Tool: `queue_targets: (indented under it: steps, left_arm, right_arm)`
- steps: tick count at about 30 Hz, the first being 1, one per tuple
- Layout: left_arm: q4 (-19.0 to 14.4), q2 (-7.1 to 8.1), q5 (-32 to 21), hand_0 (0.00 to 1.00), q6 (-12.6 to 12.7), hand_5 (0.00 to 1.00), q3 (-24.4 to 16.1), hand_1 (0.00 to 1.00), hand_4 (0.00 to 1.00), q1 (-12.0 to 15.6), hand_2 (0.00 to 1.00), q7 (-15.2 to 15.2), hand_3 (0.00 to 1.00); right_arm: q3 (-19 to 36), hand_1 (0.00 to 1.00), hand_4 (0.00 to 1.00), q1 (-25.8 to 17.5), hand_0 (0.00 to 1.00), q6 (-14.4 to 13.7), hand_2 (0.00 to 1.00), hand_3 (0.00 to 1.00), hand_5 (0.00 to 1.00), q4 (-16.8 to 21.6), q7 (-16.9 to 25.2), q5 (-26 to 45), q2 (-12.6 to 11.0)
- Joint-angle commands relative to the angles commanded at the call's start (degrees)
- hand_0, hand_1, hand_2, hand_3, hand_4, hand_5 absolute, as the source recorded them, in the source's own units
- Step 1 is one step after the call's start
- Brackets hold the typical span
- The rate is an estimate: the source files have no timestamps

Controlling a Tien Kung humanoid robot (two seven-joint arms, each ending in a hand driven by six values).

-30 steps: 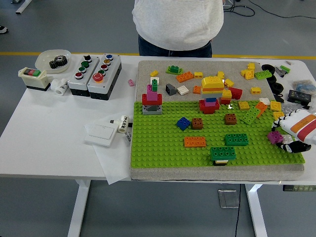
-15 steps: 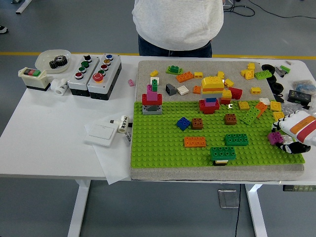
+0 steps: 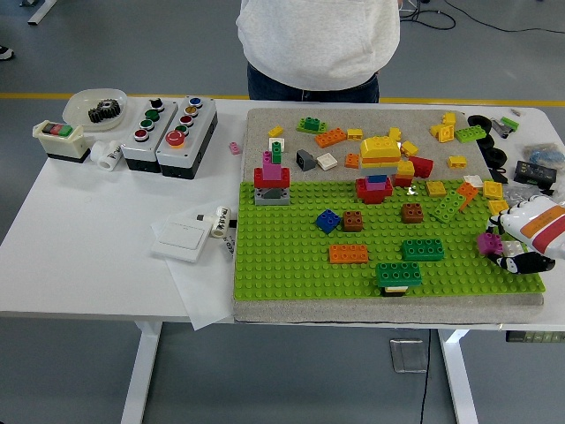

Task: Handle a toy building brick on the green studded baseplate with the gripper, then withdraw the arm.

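Magenta brick [image 3: 490, 242] gripped by right hand [image 3: 519, 237] above green baseplate [image 3: 291, 265].

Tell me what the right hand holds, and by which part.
The right hand holds a magenta brick at the baseplate's right edge, fingers on its right side.

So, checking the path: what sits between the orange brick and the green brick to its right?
Head view: only bare baseplate studs between orange brick and green brick.

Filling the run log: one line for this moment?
right hand | shut on magenta brick | baseplate right edge | left hand unseen
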Motion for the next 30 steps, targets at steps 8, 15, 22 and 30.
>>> queue_targets:
  steps: [8, 15, 22, 30]
  left_arm:
    - [0.0, 0.07, -0.4, 0.747, 0.0, 0.626, 0.3, 0.751, 0.658, -0.1, 0.747, -0.1, 0.608]
    - [0.1, 0.15, -0.4, 0.746, 0.1, 0.626, 0.3, 0.748, 0.658, 0.0, 0.747, -0.2, 0.608]
    - [0.2, 0.06, -0.2, 0.746, 0.0, 0.627, 0.1, 0.751, 0.659, 0.2, 0.747, -0.2, 0.608]
    - [0.3, 0.10, 0.0, 0.747, 0.0, 0.627, 0.0, 0.750, 0.659, 0.2, 0.745, -0.1, 0.608]
  right_arm:
    - [2.5, 0.416, 0.649, -1.4, 0.319, 0.3, 0.496, 0.494, 0.446, 3.0, 0.0, 0.8, -0.9]
    - [6.4, 0.416, 0.642, -4.2, 0.307, 2.1, 0.496, 0.496, 0.456, 13.6, -1.6, 0.3, -3.9]
    - [7.1, 0.416, 0.643, -7.6, 0.302, 7.2, 0.498, 0.501, 0.452, 27.0, -4.9, -2.9, -6.2]
    - [5.1, 0.418, 0.649, -7.7, 0.302, 14.9, 0.499, 0.501, 0.450, 38.3, -9.1, -2.9, -8.2]
